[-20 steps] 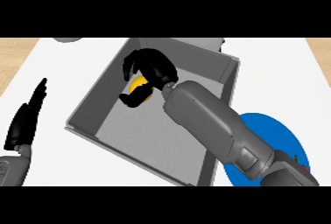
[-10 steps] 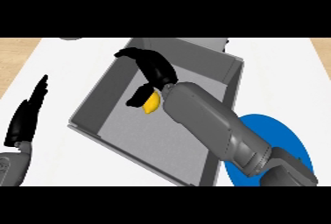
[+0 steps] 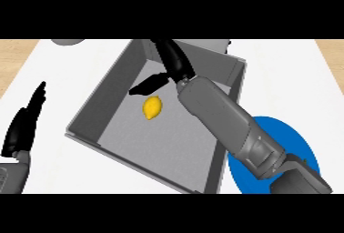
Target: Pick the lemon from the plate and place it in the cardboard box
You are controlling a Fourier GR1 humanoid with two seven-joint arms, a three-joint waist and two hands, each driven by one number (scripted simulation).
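Note:
The yellow lemon (image 3: 152, 108) lies on the floor of the grey box (image 3: 118, 73), left of its middle. Above it my right hand (image 3: 173, 63) is open, fingers stretched toward the box's far wall and thumb pointing left; it does not touch the lemon. The right forearm runs across the box from the lower right. The blue plate (image 3: 290, 141) sits right of the box, partly hidden under that forearm. My left hand (image 3: 25, 123) rests open at the left edge, fingers up.
The box stands on a white counter (image 3: 282, 68) with wood showing at both top corners. A grey object (image 3: 67, 42) peeks in at the top left.
My right hand has opened and lifted away toward the box's far wall. The lemon, held a second ago, now lies free on the box floor. The left hand has stayed put.

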